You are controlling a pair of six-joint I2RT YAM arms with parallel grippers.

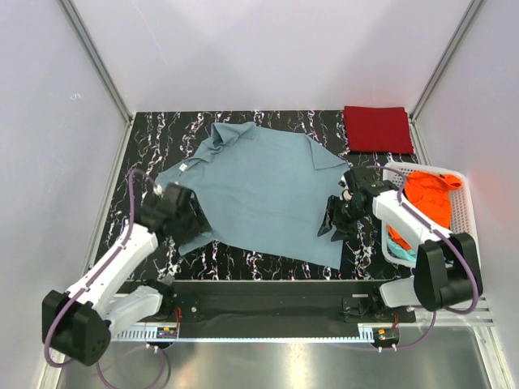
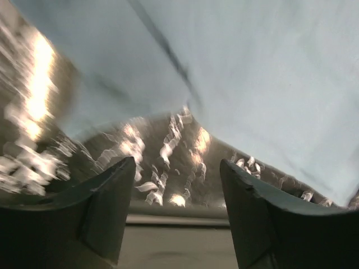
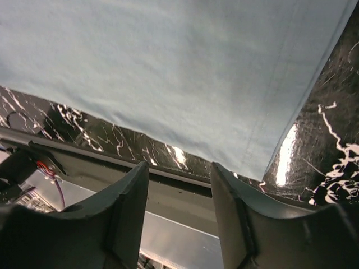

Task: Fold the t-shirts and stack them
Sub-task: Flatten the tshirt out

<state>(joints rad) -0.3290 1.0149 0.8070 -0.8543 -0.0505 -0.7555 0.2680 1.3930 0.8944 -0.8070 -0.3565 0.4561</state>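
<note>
The grey-blue t-shirt (image 1: 259, 190) lies spread flat on the black marbled table; it fills the top of the left wrist view (image 2: 252, 73) and the right wrist view (image 3: 168, 67). The dark red t-shirt (image 1: 377, 129) lies folded at the back right corner. The orange t-shirt (image 1: 430, 197) and a bit of teal t-shirt (image 1: 399, 251) lie in the basket. My left gripper (image 1: 195, 229) is open and empty at the shirt's lower left corner (image 2: 178, 168). My right gripper (image 1: 331, 227) is open and empty over the shirt's right edge (image 3: 179, 171).
A white slatted basket (image 1: 460, 212) stands at the table's right edge beside the right arm. The table's front rail (image 1: 259, 293) runs along the near edge. Grey walls close in the left, back and right.
</note>
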